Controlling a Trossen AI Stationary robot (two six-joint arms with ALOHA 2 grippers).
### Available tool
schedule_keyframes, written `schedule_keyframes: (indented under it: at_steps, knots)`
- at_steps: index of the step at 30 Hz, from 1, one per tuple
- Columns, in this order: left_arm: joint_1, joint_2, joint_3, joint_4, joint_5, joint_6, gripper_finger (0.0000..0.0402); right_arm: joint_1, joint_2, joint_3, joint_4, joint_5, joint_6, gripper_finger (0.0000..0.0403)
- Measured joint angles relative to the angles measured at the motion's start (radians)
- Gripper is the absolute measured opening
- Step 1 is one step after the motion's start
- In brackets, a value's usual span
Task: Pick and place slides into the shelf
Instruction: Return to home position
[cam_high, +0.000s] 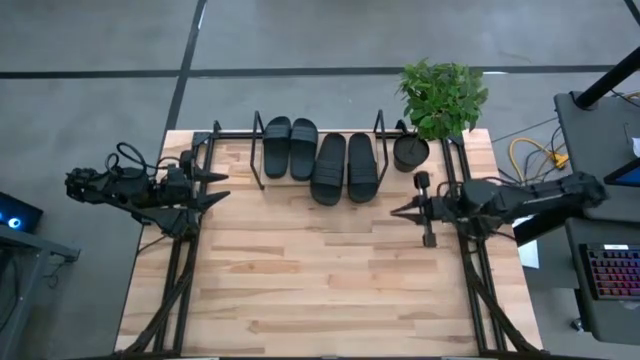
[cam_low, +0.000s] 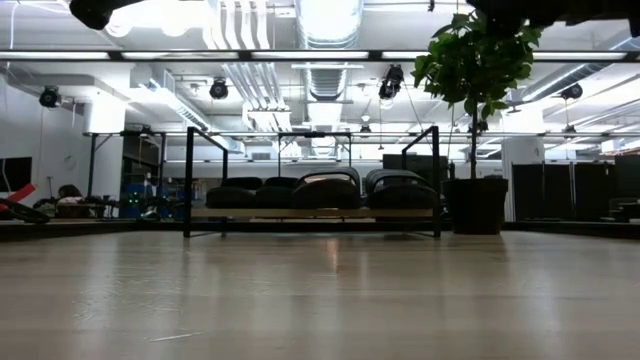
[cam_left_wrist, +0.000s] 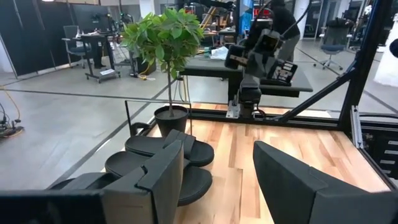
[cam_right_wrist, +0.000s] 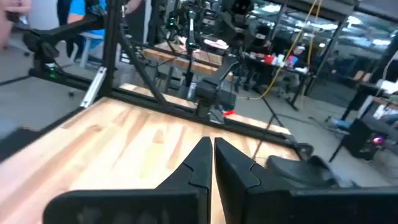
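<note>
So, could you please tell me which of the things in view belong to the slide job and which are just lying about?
Job: four black slides, all on the shelf; left gripper, open, at the table's left; right gripper, shut, at its right.
Lying about: potted plant, beside the shelf's right end.

We count four slides (cam_high: 277, 146), which make two pairs of two. They share one shelf (cam_low: 310, 213), and we find no second rack. There is one plant (cam_high: 442, 95), and it stands in one pot (cam_high: 410, 152). We work at one table (cam_high: 320, 290). We count two grippers, the left gripper (cam_high: 222, 188) and the right gripper (cam_high: 398, 210). Each has two fingers (cam_left_wrist: 298, 186), so four in all. Off to the side we count one keyboard (cam_high: 612, 272).
</note>
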Motion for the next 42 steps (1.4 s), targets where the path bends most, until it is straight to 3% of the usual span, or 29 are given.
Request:
schedule_keyframes:
  at_steps: [5,13,18,22,26,32,35,42]
  knots:
    - [0.0,-0.001,0.0,-0.001,-0.021,0.041,0.018,-0.053,-0.06,0.021,-0.065,-0.014,-0.044,0.0008]
    - [0.001,0.0,-0.001,-0.002,-0.038,0.056,0.018,-0.053,-0.209,-0.024,-0.184,0.156,0.014,0.0008]
    - [0.001,0.0,-0.001,-0.002,-0.079,0.069,0.018,-0.053,-0.243,-0.038,-0.231,0.069,0.023,0.0008]
    - [0.001,0.0,-0.001,-0.002,-0.08,0.07,0.018,-0.053,-0.274,-0.061,-0.348,-0.009,0.166,0.0008]
    - [0.001,0.0,-0.001,-0.001,-0.084,0.069,0.018,-0.053,-0.334,-0.158,-0.218,-0.056,0.183,0.0008]
    - [0.001,0.0,-0.001,0.007,-0.127,0.074,0.018,-0.092,-0.415,-0.344,-0.002,-0.02,0.13,0.0008]
    - [0.001,0.0,-0.001,0.024,-0.13,0.079,0.018,-0.135,-0.443,-0.344,-0.004,-0.029,0.11,0.0008]
    - [0.001,0.0,-0.001,0.023,-0.13,0.079,0.018,-0.262,-0.488,-0.247,-0.219,-0.088,0.085,0.0008]
